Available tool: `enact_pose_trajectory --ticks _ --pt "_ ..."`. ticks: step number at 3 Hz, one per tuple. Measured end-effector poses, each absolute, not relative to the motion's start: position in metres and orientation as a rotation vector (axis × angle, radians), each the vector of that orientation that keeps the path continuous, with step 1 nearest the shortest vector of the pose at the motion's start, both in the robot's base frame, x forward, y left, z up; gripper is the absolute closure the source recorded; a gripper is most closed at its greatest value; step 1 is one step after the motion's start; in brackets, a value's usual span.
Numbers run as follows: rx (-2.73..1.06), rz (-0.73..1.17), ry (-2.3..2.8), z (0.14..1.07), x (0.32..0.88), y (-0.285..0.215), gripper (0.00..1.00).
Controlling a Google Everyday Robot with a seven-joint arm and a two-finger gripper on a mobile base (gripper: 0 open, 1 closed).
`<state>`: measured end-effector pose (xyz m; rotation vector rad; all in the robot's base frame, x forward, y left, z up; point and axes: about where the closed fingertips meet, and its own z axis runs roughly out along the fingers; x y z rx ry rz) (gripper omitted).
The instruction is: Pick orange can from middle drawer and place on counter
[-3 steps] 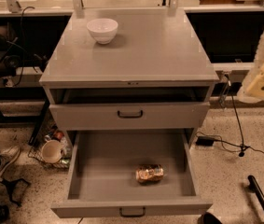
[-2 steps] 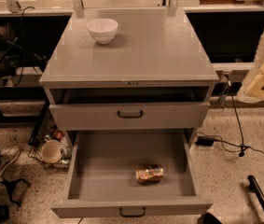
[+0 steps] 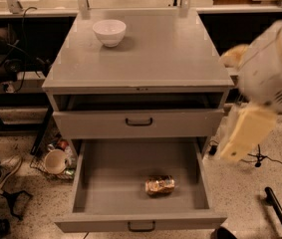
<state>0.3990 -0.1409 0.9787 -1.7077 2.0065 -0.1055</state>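
I count one orange can (image 3: 160, 185), lying on its side on the floor of the open middle drawer (image 3: 110, 178), right of centre and nearer the front wall. Two drawers show (the upper drawer (image 3: 90, 125) is only slightly ajar). One white bowl (image 3: 109, 32) sits upright near the back left corner of the table (image 3: 165, 54). My one gripper (image 3: 245, 133) hangs off the table's right edge, above the top and well apart from the can. It is spread.
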Motion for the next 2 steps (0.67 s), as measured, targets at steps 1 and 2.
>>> enact_pose_trajectory --ticks 1,2 --pt "-1.752 0.097 2.077 0.8796 0.3912 -0.1261 0.00" --pt "-1.748 0.099 2.076 0.8786 0.3925 -0.1265 0.00"
